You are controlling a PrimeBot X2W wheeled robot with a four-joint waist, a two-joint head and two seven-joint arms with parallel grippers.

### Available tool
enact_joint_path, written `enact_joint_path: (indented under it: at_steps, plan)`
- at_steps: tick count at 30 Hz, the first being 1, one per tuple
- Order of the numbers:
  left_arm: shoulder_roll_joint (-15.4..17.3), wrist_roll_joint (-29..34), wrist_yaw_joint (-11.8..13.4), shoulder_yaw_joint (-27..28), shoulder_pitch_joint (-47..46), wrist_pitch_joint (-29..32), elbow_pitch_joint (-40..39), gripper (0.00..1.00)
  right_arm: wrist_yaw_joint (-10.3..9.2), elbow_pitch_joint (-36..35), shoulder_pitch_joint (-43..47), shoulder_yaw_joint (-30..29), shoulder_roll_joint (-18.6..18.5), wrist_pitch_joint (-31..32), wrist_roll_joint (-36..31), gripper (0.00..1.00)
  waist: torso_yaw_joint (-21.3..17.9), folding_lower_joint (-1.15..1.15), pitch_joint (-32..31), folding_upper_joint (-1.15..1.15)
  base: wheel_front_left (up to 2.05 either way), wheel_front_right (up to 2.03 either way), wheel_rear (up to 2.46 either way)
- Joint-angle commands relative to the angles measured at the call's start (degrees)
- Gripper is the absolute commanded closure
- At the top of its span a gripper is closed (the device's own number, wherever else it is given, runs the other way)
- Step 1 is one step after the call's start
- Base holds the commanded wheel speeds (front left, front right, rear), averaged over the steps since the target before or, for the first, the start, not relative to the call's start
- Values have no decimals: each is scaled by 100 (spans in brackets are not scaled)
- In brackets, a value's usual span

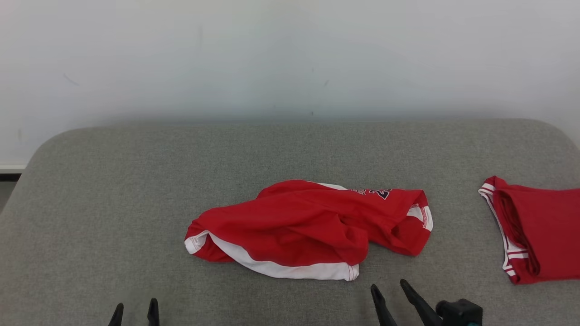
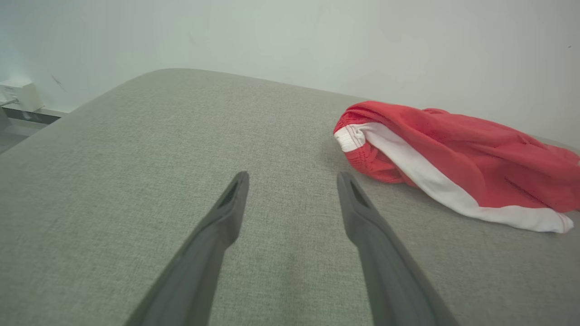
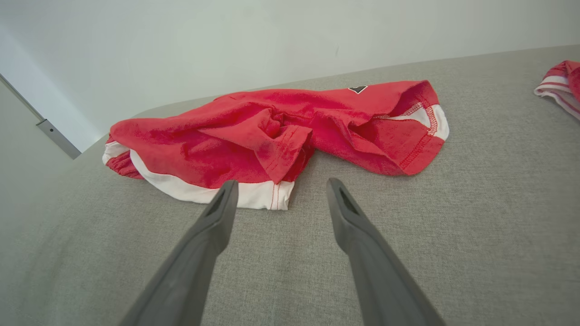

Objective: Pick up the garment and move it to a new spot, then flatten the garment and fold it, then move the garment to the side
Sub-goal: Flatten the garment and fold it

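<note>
A crumpled red garment (image 1: 308,228) with white trim lies in a heap in the middle of the grey padded table (image 1: 113,203). The left wrist view has the garment (image 2: 457,158) at its right, and in the right wrist view the garment (image 3: 272,131) lies just beyond the fingertips. My left gripper (image 1: 134,309) stands open at the bottom left, well apart from the cloth, nothing between its fingers (image 2: 226,213). My right gripper (image 1: 389,288) is open too, just in front of the garment's near white hem, with both fingers (image 3: 344,213) empty.
A second red garment (image 1: 534,231) with white striped trim lies at the table's right edge, partly cut off; its corner shows as the other garment (image 3: 559,83) in the right wrist view. A pale wall (image 1: 290,59) rises behind the table. The table's far corners are rounded.
</note>
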Motion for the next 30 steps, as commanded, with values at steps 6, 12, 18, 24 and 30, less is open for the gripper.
enact_joint_path:
  at_steps: [6,12,18,24,30]
  plan:
    - [367,-356,7,-378,-945,203,881,0,-16,483,-702,287,76,614,-88,0,-74,0,309,0,0,0,0]
    - [637,-870,6,-801,-1776,247,1495,0,-16,1217,-1384,141,145,935,-212,0,-148,0,680,0,0,0,0]
    - [830,-1402,6,-1492,-2312,241,1759,0,-16,1648,-1781,269,152,834,197,0,-133,0,956,0,0,0,0]
    - [1005,-1803,6,-1972,-2534,101,1842,0,-16,1895,-1997,572,149,611,417,0,-129,0,1081,0,0,0,0]
    - [1142,-2020,6,-2250,-2642,8,1850,0,-16,2026,-2054,781,151,475,542,0,-142,0,1093,0,0,0,0]
